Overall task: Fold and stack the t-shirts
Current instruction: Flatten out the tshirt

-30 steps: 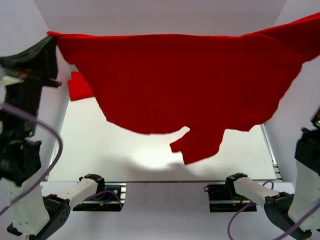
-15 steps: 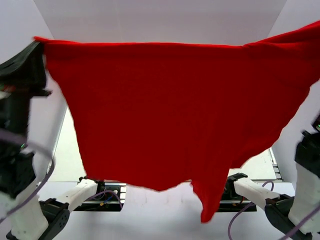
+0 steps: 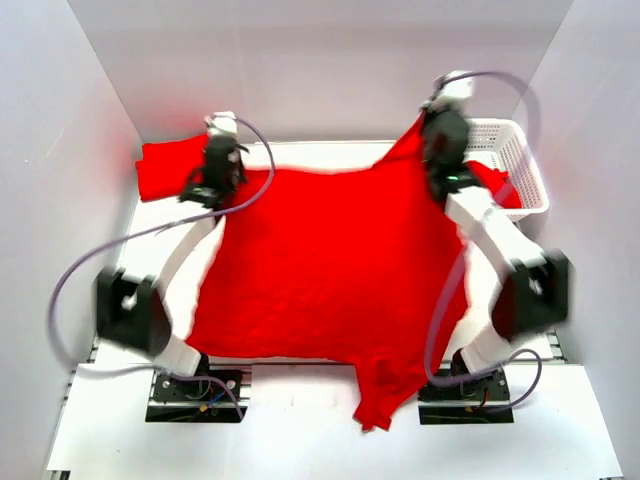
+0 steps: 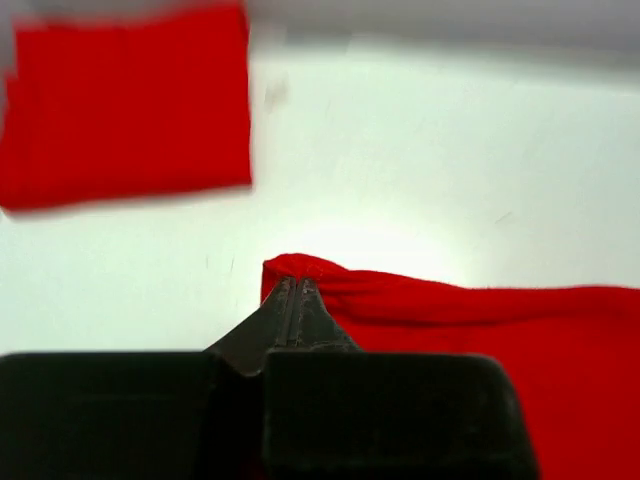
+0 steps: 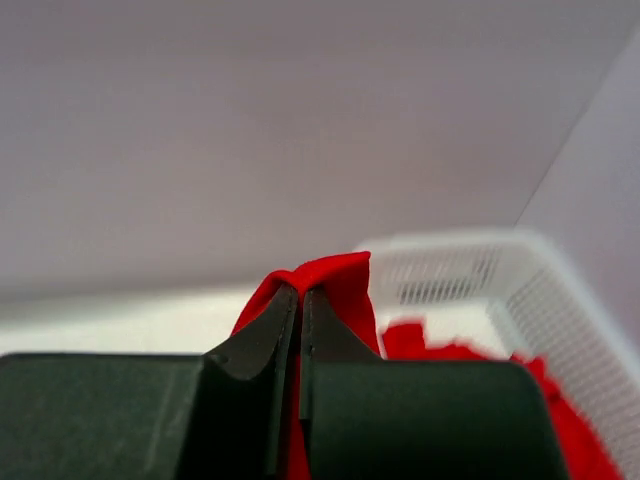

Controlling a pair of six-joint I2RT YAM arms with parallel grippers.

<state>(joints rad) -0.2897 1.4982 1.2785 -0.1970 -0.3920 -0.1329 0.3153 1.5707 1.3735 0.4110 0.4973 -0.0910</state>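
1. White-walled enclosure; pale worktop (image 3: 150,212).
2. The t-shirt (image 3: 320,260), airborne a second ago, is still being swung down over the worktop, one sleeve overhanging the near edge.
3. The left gripper (image 4: 292,285) and right gripper (image 5: 298,290) each pinch a far corner.
4. Spreading is still under way; folding has yet to begin.

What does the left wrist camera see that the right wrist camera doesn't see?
Only the left wrist view shows the folded red cloth t-shirt lying on the white table, apart from the left gripper. Only the right wrist view shows the white plastic lattice basket with more red cloth inside it, beyond the right gripper. Both show a black gripper shut on an edge of the big spread-out red t-shirt.
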